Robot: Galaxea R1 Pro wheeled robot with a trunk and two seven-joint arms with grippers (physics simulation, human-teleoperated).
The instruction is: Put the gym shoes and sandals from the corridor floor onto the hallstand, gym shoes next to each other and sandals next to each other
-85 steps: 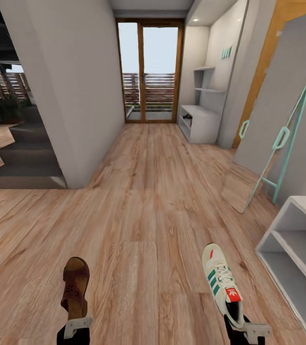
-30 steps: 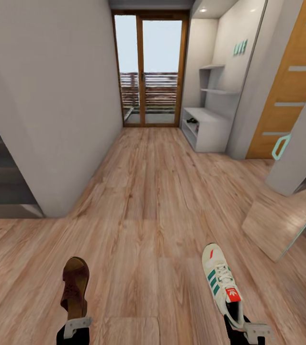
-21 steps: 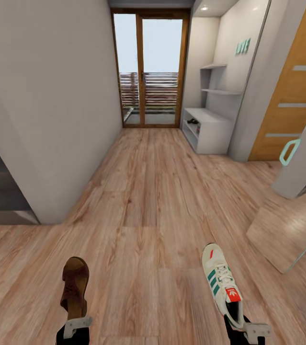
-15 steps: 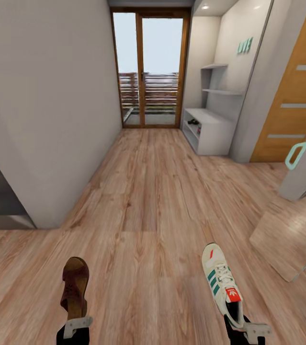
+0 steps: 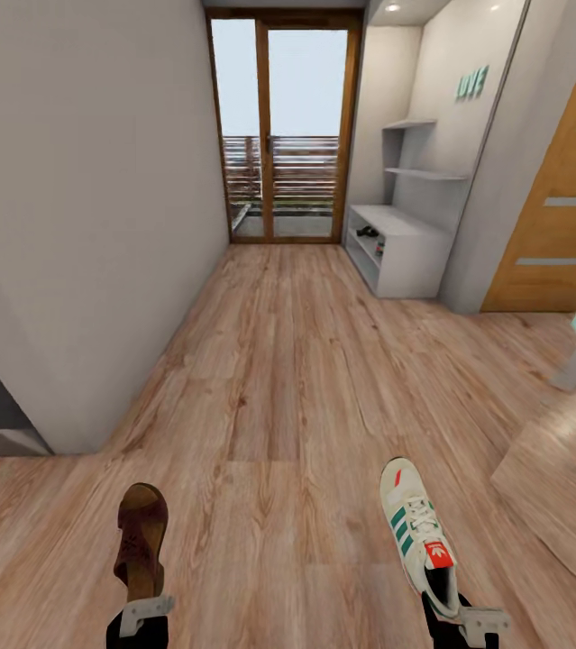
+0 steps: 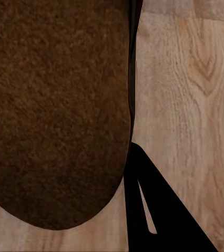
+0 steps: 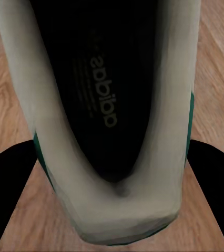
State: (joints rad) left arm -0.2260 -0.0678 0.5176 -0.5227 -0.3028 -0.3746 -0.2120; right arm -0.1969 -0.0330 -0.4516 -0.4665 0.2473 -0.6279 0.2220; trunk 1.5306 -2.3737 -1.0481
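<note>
Above the corridor floor (image 5: 278, 379), the left gripper (image 5: 143, 615) grasps one sandal (image 5: 141, 536), the right gripper (image 5: 463, 622) grasps one gym shoe (image 5: 418, 532), hallstand (image 5: 400, 243) at one o'clock.

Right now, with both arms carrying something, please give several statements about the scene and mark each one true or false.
1. The left gripper holds a brown sandal. True.
2. The right gripper holds a second sandal. False: it holds a white sneaker.
3. The shoe rack stands far ahead on the right side. True.
4. The rack's lower shelf has nothing on it. False: small dark items lie there.
</note>
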